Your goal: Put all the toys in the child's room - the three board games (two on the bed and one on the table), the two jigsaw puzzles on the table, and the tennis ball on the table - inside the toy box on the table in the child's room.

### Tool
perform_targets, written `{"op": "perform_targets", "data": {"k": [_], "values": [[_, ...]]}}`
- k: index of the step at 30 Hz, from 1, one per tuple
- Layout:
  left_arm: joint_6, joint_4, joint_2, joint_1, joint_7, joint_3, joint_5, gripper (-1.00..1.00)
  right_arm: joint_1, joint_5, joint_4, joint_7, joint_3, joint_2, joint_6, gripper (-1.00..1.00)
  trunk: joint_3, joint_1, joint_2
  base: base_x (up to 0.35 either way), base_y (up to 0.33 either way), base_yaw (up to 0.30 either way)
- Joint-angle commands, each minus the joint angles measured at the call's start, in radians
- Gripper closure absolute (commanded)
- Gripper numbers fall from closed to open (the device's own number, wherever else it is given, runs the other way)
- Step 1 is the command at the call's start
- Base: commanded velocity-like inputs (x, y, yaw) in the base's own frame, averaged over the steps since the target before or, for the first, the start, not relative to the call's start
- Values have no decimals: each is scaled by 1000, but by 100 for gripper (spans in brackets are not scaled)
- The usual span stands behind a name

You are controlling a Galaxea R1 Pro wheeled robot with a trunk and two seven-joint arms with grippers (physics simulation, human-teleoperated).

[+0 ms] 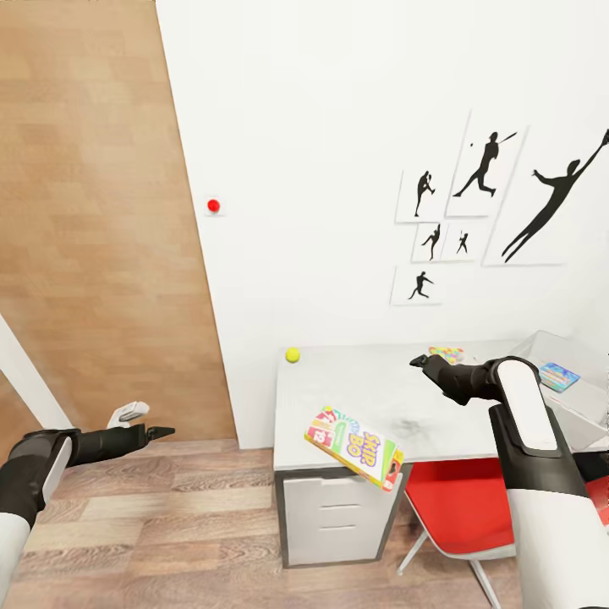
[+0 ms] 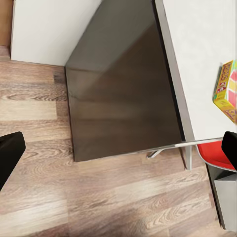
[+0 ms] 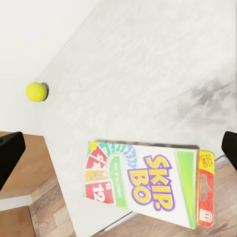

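The yellow-green-red board game [image 1: 355, 446] [image 3: 148, 182] [image 2: 227, 91] lies tilted at the front edge of the pale grey table [image 1: 372, 393], partly overhanging it. The tennis ball [image 1: 293, 355] [image 3: 36, 91] rests at the table's far left corner. A jigsaw puzzle [image 1: 446, 353] lies near the wall. At the right stands the light grey toy box [image 1: 531, 345], with a pale blue board game [image 1: 558, 375] inside. My right gripper [image 1: 417, 361] hovers open above the tabletop, beyond the lettered game. My left gripper [image 1: 162, 433] is open over the floor, left of the table.
A red chair [image 1: 461, 507] [image 2: 217, 155] is tucked under the table's right part. White drawers [image 1: 338, 516] sit under its left end. Wooden flooring [image 1: 169, 524] stretches left of the table, a brown wood panel [image 1: 93, 211] stands at the left, and the white wall carries silhouette pictures [image 1: 486, 194].
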Motion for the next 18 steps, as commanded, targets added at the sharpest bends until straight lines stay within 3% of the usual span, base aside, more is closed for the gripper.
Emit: {"op": "perform_targets", "data": {"k": [1,18], "values": [[8,0,-1,-1,-4,2,-1,-100,-2,-9,0,-10,0,0,4,-100,-1,1,-2,0,10,-70],[8,0,-2,-1,-4,2,-1,-100,-2,-13,11,-11,0,0,4,-100,9,1,-2,0,63,-78]]}}
